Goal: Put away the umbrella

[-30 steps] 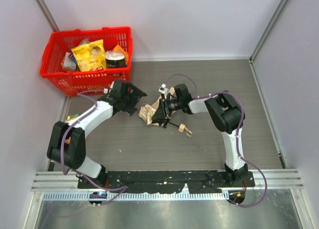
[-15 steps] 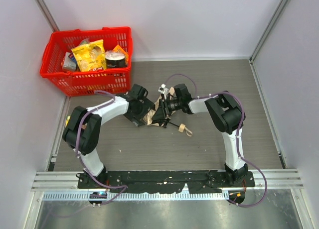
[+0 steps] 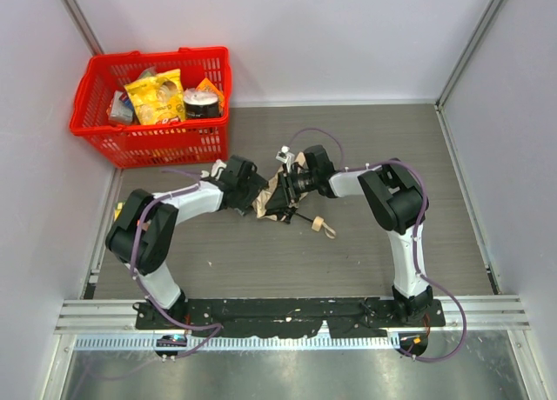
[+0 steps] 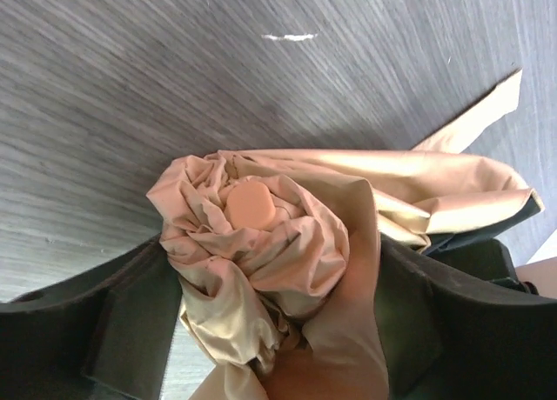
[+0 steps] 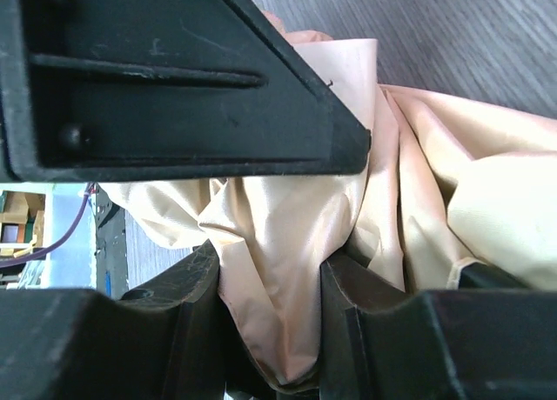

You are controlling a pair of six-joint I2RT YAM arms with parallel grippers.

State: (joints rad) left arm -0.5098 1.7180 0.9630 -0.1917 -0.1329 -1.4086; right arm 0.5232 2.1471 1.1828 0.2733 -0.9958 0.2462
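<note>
A: Top view: umbrella [image 3: 265, 205] lies mid-table [image 3: 374, 148], between left gripper [image 3: 251, 194] and right gripper [image 3: 285, 193].
B: Left wrist: fingers [image 4: 122, 330] wide, flanking the bunched canopy. Gripping or not, cannot tell.
A: Right wrist: fingers [image 5: 174, 78] narrow, pinching the fabric.

the left arm [image 3: 184, 200] and the right arm [image 3: 403, 250] are both built of white tubular links set between chunky black joint housings, with a thin purple cable [image 3: 423, 217] looping loosely along each. both are mounted on a long black base plate [image 3: 287, 311] at the near edge. the fingers [image 5: 174, 78] are matte black plastic, one bearing a raised straight rib and a small round screw head [image 5: 73, 137]
</note>
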